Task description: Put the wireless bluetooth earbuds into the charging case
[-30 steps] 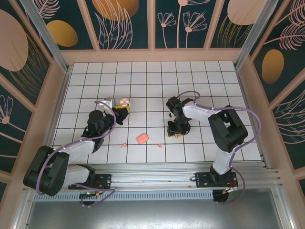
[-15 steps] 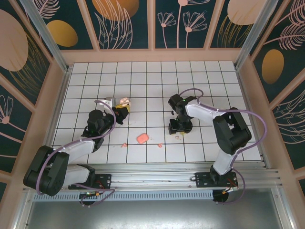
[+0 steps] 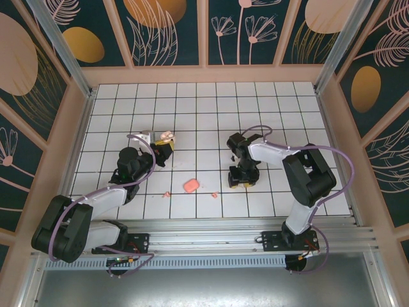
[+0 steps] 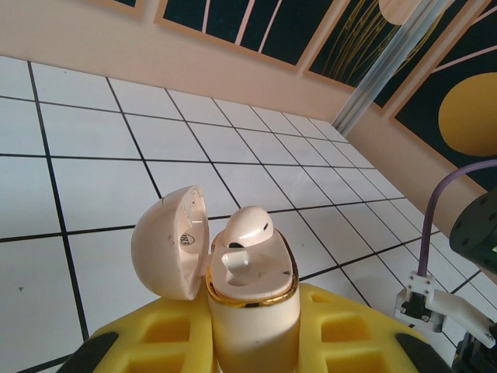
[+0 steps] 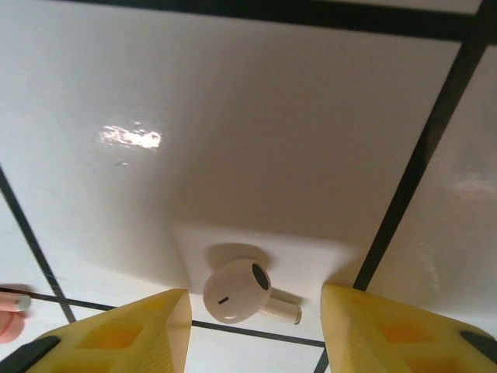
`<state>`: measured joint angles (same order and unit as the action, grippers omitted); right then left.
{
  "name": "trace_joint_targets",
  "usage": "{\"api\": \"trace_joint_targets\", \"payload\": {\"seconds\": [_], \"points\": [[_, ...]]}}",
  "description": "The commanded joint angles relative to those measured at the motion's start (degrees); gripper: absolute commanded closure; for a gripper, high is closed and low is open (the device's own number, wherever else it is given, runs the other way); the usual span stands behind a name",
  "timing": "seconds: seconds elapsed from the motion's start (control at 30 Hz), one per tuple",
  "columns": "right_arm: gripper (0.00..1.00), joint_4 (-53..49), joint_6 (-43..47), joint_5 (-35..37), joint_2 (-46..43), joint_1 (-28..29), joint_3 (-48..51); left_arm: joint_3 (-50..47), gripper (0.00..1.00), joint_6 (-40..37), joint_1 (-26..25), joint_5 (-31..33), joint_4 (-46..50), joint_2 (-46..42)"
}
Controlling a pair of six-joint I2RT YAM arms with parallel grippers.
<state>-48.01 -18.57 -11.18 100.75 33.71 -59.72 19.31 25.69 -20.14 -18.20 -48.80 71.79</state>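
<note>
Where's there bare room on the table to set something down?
Bare tiles run along the back wall, and between the left gripper holding the open case and the right gripper. Crowded: near centre, pink case flanked by loose earbuds.

The left arm stretches from its base at the table's near edge toward the left middle, forearm low and slanting away. Its left gripper is raised well off the surface, jaws clamped tight on the charging case. The right arm rises from the near edge, folds at the elbow and reaches left toward the table's middle, wrist bent steeply down, so the right gripper points at the surface with its yellow fingers standing apart just above it.
</note>
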Motion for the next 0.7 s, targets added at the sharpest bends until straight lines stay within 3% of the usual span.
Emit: {"api": "trace_joint_targets", "payload": {"seconds": [0.0,0.33,0.67], "points": [[0.53,-0.2,-1.5,-2.2,-1.3,1.0,1.6,1.7,0.85,-1.1,0.4,-1.4,-1.0,0.5],[0.6,-0.6,-4.7,-4.3,-2.5,4.6,-0.2,1.5,0.85,-1.1,0.4,-1.6,-0.9,0.6],[0.59,-7.1,-8.0,2.9,-2.6,3.5,-6.2,2.2,0.85,-0.8,0.4,-2.3,-1.1,1.2]]}}
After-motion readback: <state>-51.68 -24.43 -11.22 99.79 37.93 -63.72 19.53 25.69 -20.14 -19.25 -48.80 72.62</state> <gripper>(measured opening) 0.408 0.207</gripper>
